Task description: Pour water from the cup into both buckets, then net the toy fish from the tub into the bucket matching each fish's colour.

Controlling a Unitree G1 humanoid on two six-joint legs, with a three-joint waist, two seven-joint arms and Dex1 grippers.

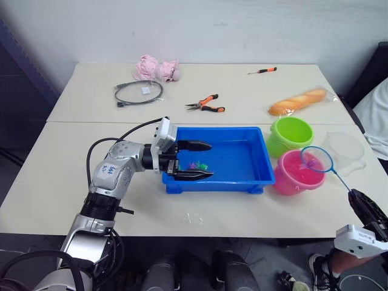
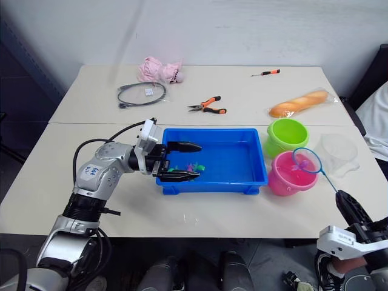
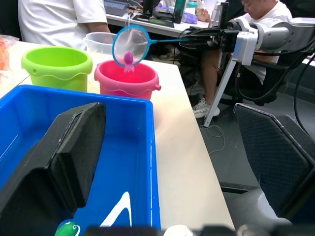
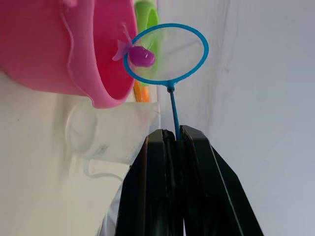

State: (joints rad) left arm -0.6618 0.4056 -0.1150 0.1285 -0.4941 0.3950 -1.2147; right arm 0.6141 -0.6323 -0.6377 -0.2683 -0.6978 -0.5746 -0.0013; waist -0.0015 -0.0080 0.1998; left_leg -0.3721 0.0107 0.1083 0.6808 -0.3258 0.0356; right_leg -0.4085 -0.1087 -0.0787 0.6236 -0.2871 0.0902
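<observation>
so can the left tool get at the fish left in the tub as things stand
Probably yes: the left tool hangs open over the tub, right by the fish, with nothing between. But the net is in the right tool.
</observation>
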